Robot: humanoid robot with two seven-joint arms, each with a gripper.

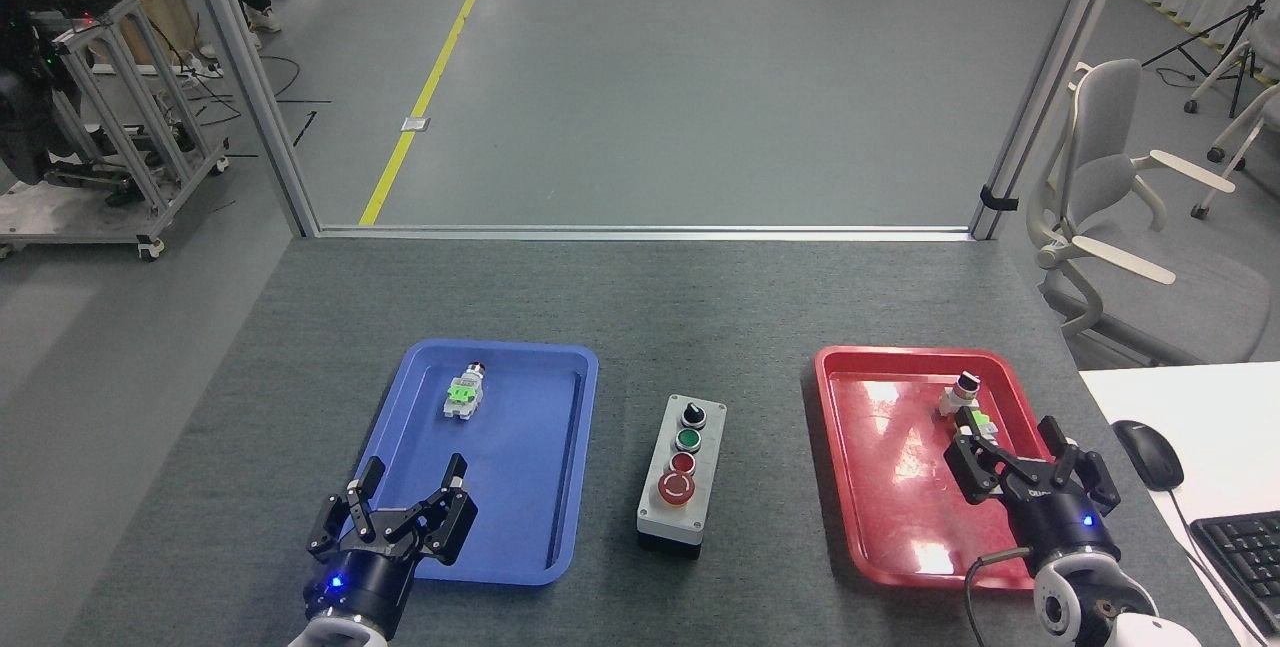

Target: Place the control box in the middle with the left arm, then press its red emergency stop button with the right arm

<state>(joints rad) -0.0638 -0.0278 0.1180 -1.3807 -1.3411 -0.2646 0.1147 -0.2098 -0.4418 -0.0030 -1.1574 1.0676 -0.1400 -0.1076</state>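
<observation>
While our long grey-lidded control box (682, 474) sits between the trays on the grey felt surface (640, 307), our left gripper (408, 505) and right gripper (1030, 451) hover apart from it, fingers spread, empty.

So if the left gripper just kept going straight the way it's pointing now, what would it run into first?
The left gripper, open, points away from the robot over the near end of the blue tray. Straight on, its line leads to the small white switch part lying in that tray, though its height above the tray is unclear, so whether it would run into anything there can't be told.
</observation>
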